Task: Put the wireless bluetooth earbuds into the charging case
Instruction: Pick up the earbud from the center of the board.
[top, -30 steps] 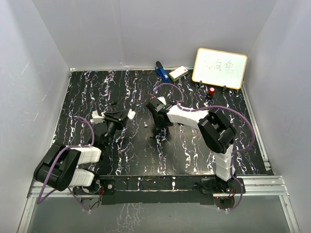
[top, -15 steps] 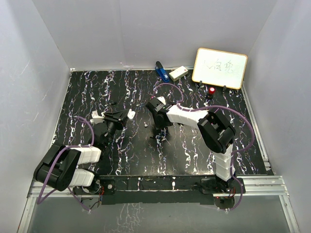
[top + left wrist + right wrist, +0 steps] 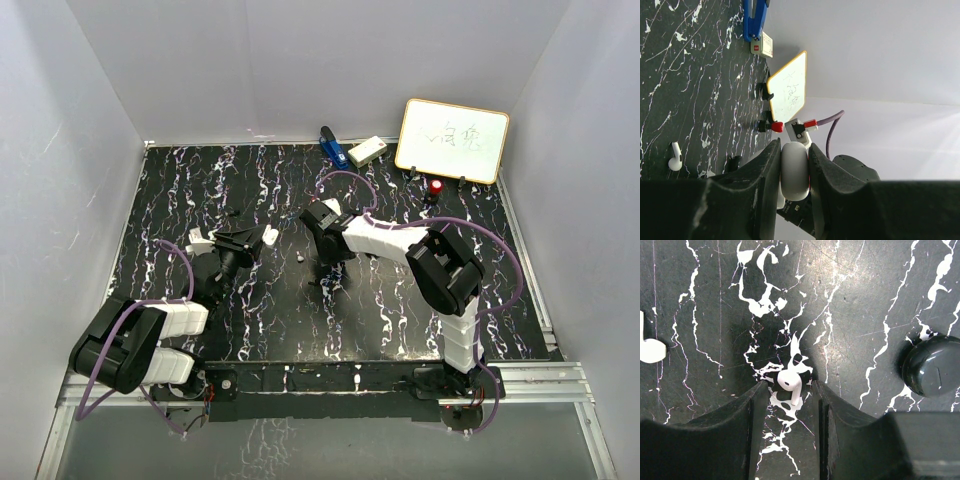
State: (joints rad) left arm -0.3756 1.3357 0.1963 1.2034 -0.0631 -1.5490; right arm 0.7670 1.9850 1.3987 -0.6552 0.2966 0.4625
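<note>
My left gripper is shut on the round white charging case, held on edge above the table; the case also shows as a white spot in the top view. My right gripper is open and low over the table, a finger on each side of a white earbud that lies on the surface without touching either one. The second earbud lies to the left, outside the fingers. It also shows in the left wrist view and in the top view.
A black round knob sits right of the right gripper. At the back stand a whiteboard, a cream box, a blue object and a red-topped piece. White walls enclose the black marbled table.
</note>
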